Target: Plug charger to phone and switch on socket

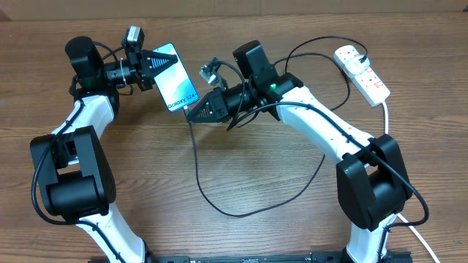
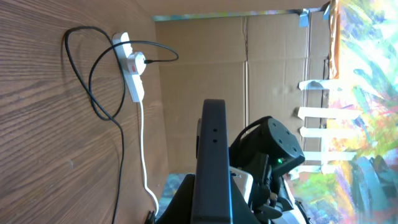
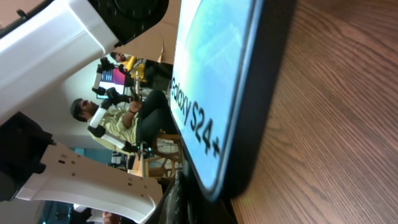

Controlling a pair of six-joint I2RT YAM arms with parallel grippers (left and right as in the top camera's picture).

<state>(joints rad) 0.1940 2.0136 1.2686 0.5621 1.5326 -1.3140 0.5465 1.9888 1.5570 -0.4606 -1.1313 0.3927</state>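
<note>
The phone (image 1: pixel 175 79), blue screen with "Galaxy S24" on it, is lifted at the back left, and my left gripper (image 1: pixel 155 64) is shut on its top end. In the left wrist view it is a black slab seen edge-on (image 2: pixel 214 155). My right gripper (image 1: pixel 194 111) is shut at the phone's bottom edge, with the charger (image 1: pixel 219 208) cable trailing from its tip. The connector tip shows in the overhead view. In the right wrist view the phone (image 3: pixel 214 81) shows large just above the dark fingers (image 3: pixel 199 205). The socket (image 1: pixel 363 73) lies at the back right with the plug in it.
The charger cable loops wide across the middle of the wooden table (image 1: pixel 146 168). The socket's thick white cord (image 1: pixel 385 109) runs down the right side. A cardboard wall (image 2: pixel 249 74) stands behind the table. The socket (image 2: pixel 132 68) also shows in the left wrist view.
</note>
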